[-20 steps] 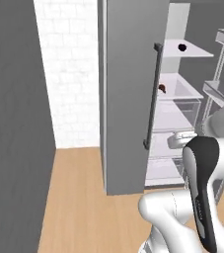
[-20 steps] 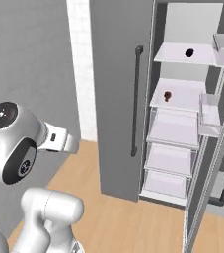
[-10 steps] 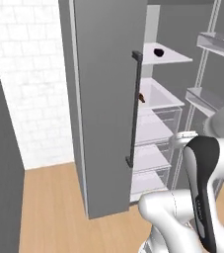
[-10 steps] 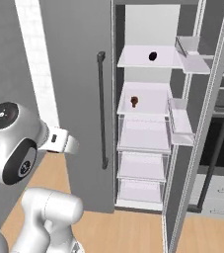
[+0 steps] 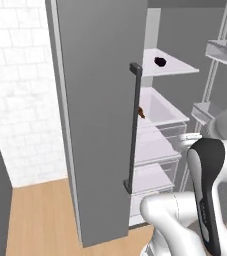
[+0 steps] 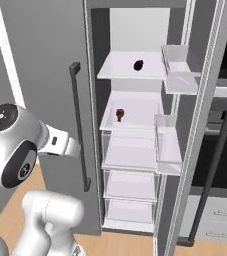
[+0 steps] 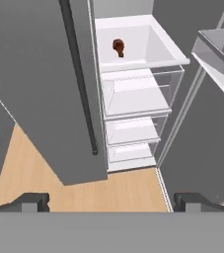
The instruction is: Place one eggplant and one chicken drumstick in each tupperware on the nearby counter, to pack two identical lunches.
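Eggplant (image 6: 138, 64), small and dark, lies on the top white shelf (image 6: 116, 72) of an open fridge (image 5: 100, 125), while a reddish-brown drumstick (image 6: 119, 114) sits one level down in a white tray (image 6: 130, 121). From the left base view the eggplant (image 5: 159, 62) shows past the door handle (image 5: 132, 125), with the drumstick (image 5: 141, 113) just peeking beside it. Clear drawers (image 6: 130, 185) stack below the tray, and door bins (image 6: 177, 67) hang at the right. The gripper (image 7: 111, 200) faces the fridge from well back over the wooden floor (image 7: 74, 190), its jaws spread wide and holding nothing; the drumstick (image 7: 118, 47) appears far ahead of the fingertips (image 7: 32, 201).
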Tool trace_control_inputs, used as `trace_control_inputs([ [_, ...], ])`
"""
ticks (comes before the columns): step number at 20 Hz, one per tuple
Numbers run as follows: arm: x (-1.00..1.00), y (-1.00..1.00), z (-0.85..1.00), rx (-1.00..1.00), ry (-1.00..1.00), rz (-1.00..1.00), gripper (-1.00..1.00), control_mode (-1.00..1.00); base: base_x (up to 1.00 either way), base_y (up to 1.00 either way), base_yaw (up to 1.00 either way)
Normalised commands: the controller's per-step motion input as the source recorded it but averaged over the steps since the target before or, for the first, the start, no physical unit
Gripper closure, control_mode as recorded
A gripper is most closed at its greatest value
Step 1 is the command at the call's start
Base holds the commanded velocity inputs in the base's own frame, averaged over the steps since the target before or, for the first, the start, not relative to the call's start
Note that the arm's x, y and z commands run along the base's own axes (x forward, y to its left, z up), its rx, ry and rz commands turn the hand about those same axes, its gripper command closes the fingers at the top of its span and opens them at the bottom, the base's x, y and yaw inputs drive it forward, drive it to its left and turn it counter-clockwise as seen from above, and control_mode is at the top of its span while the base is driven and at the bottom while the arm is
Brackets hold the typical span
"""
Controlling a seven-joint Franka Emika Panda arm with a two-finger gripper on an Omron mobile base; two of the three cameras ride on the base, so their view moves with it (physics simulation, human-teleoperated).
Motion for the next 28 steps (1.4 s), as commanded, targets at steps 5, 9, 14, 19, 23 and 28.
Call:
trace_control_inputs([
  [5,0.0,0.0,0.0,0.0,0.0,0.0,-1.0,1.0,0.8,-0.35,0.0],
  [9,0.0,0.0,0.0,0.0,0.0,0.0,-1.0,1.0,0.61,-0.39,0.0],
  [14,0.0,0.0,0.0,0.0,0.0,0.0,-1.0,1.0,0.52,-0.32,0.0],
  [19,0.0,0.0,0.0,0.0,0.0,0.0,-1.0,1.0,0.85,-0.17,0.0],
  [23,0.0,0.0,0.0,0.0,0.0,0.0,-1.0,1.0,0.72,-0.32,0.02],
  [28,0.41,-0.19,-0.1,0.03,0.0,0.1,-1.0,-1.0,0.17,-0.15,0.04],
])
